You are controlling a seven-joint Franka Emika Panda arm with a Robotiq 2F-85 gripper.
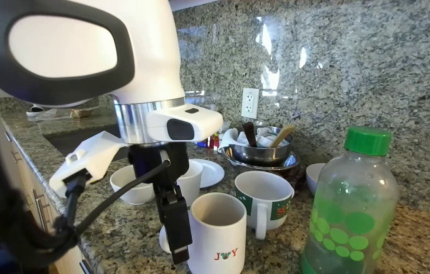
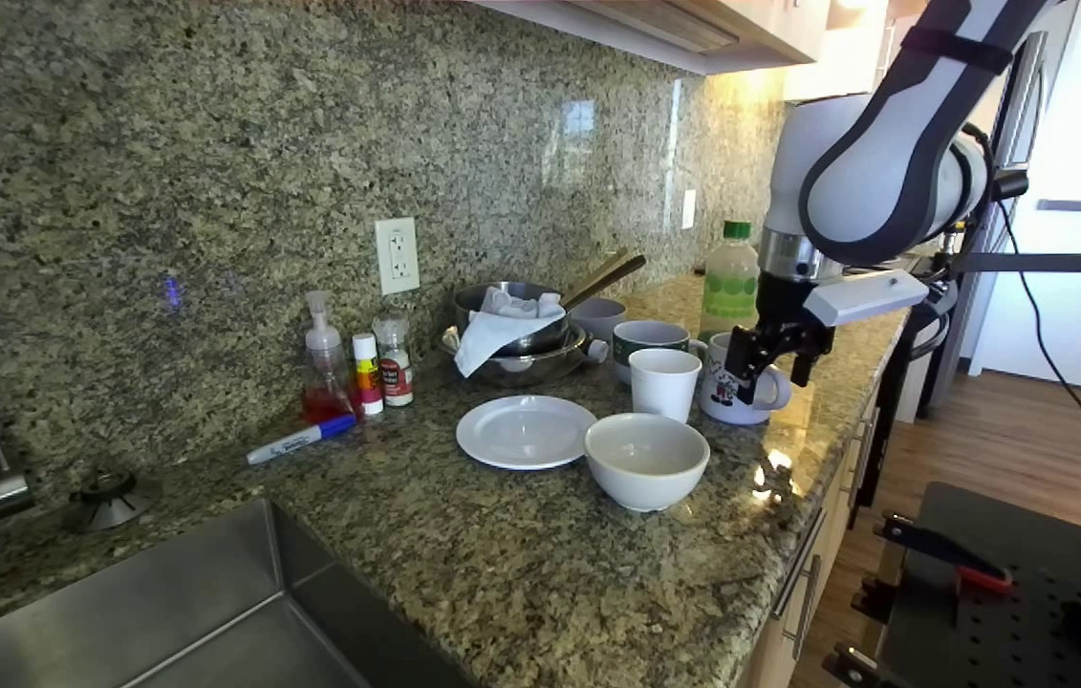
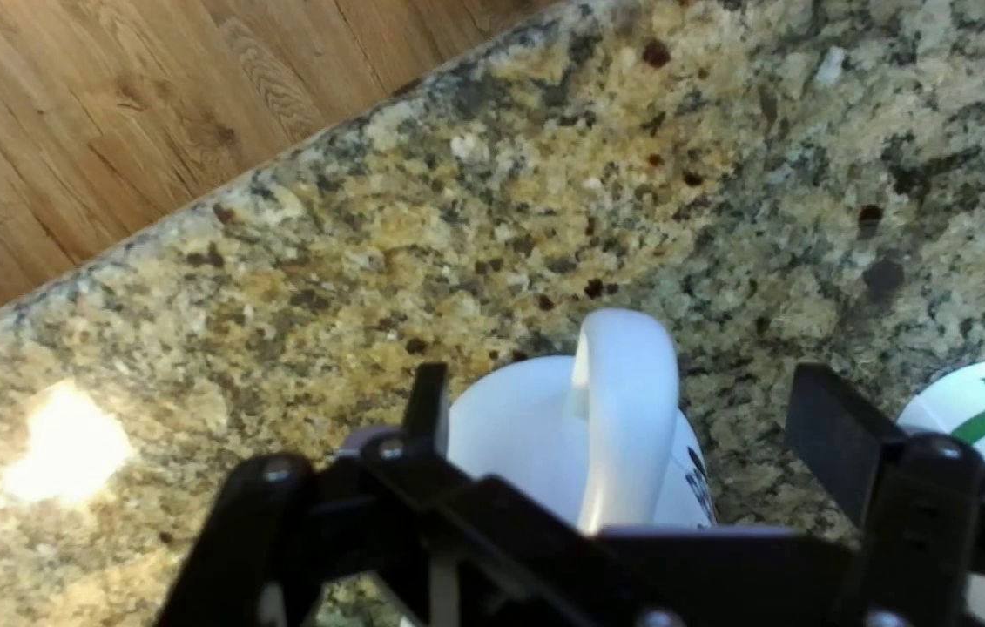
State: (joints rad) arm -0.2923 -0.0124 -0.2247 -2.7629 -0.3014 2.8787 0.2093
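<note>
The counter is hard, speckled stone, all brown, grey and green, and the wall behind it is shiny speckled stone too. A bright patch of light glows on the counter. Standing upright there is a white mug that says JOY. The gripper points down by its handle. Its two fingers are spread wide apart, and from above the handle shows between them. Beside that mug are a wide mug with a green band and a white cup. A bowl and a flat plate sit nearer the metal sink. A big bottle has a green cap. There's a plug socket on the wall, a cupboard up high, and a floor of brown wooden boards.
</note>
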